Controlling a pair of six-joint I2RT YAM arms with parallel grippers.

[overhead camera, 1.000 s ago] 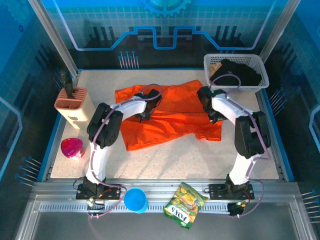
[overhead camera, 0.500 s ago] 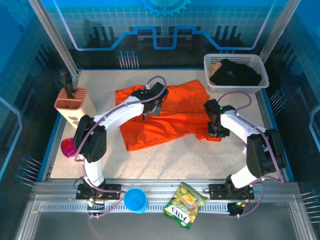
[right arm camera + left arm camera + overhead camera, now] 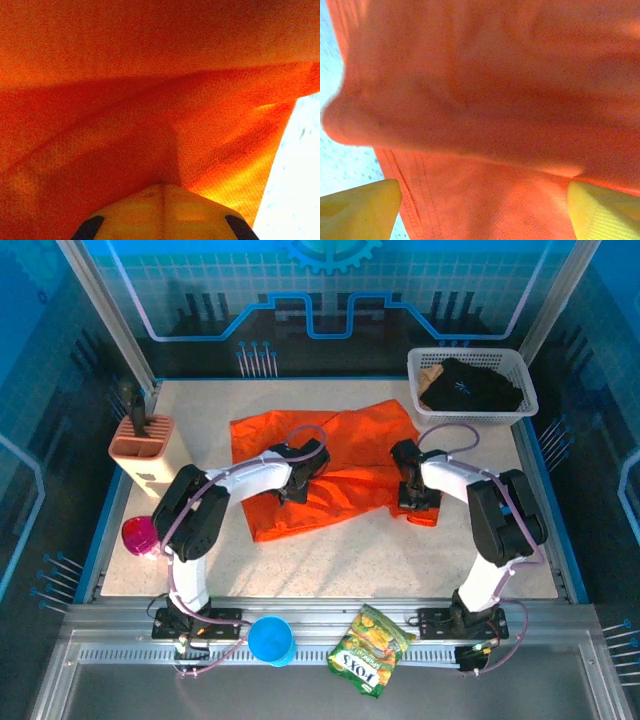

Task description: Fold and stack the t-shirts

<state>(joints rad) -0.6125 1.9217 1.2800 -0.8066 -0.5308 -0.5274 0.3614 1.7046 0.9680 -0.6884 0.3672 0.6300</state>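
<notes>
The orange t-shirt (image 3: 350, 445) looks limp and light, likely to sag from any pinch. My right jaws are clamped on its edge. My left jaws gape with cloth between them; I'd take the stitched hem.

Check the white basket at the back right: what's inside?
A crumpled black t-shirt fills most of the basket, with something tan at its left end. Whatever lies under the shirt is covered.

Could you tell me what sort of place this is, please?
Probably a robot lab cell, not a home: blue printed panels wall the table, a metal rail runs along its near edge, and props like the basket look staged.
</notes>
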